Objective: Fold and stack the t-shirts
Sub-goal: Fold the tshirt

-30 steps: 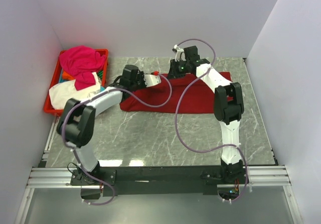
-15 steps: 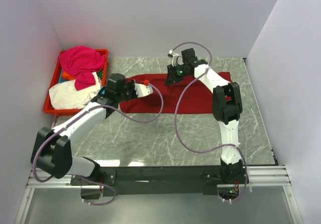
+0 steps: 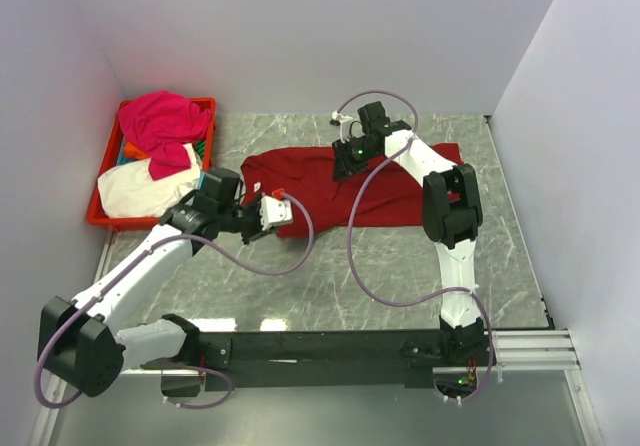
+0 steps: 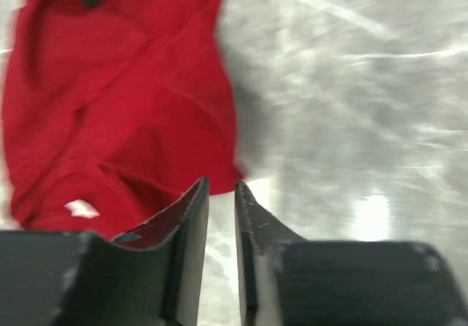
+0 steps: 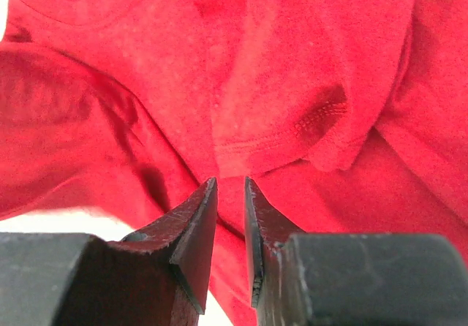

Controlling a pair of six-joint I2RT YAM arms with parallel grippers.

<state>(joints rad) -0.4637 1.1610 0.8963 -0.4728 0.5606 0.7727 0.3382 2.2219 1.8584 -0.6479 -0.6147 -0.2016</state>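
The dark red t-shirt [image 3: 390, 191] lies spread and rumpled on the grey marble table at the far middle. My left gripper [image 3: 283, 206] hovers at its near left corner. In the left wrist view [image 4: 221, 183] the jaws stand a narrow slit apart with only table between them, and the shirt [image 4: 117, 107] ends just beyond the tips. My right gripper [image 3: 341, 166] is low over the shirt's far middle. In the right wrist view [image 5: 231, 181] its jaws are nearly together above the wrinkled cloth and a sleeve hem [image 5: 292, 63].
A red plastic crate [image 3: 95, 216] stands at the far left. It holds a magenta shirt [image 3: 160, 121] and a cream-white shirt [image 3: 140, 186], with bits of orange and cyan cloth between them. White walls close in the left, back and right sides.
My left arm has swung back toward the near left, off the shirt to its corner. The shirt's left part now lies more spread out. My right gripper has moved a little nearer.
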